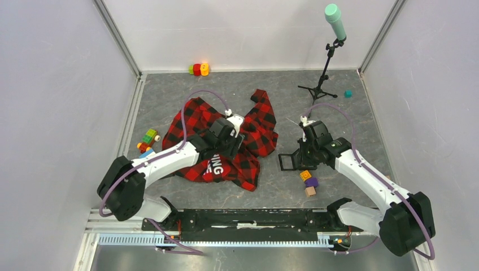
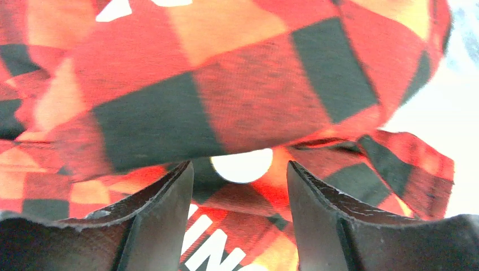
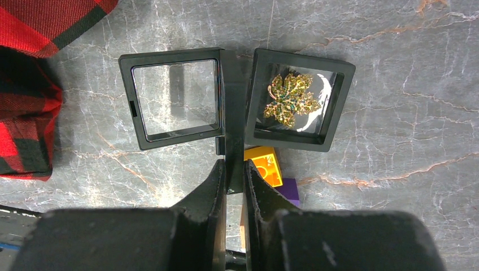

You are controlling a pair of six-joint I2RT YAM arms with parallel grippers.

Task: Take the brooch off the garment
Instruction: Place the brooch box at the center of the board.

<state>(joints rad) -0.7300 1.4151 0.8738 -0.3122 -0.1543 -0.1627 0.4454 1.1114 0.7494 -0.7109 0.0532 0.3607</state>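
Note:
The garment (image 1: 251,164), a red-and-black check shirt with white letters, lies crumpled in the middle of the table. My left gripper (image 1: 233,142) hovers low over it. In the left wrist view the left gripper (image 2: 240,169) is open, nothing between its fingers (image 2: 169,214), and the checked cloth (image 2: 243,96) sits just ahead with a bright white round spot (image 2: 242,165). A gold leaf-shaped brooch (image 3: 291,101) lies in the right half of an open black display case (image 3: 169,141) on the table. My right gripper (image 3: 234,166) is shut on the case's hinge spine.
Yellow, purple and tan toy blocks (image 1: 308,182) lie just near of the case. More coloured blocks sit at the left (image 1: 148,139) and by the back wall (image 1: 199,69). A microphone stand (image 1: 325,79) and a teal cube (image 1: 348,94) stand at the back right.

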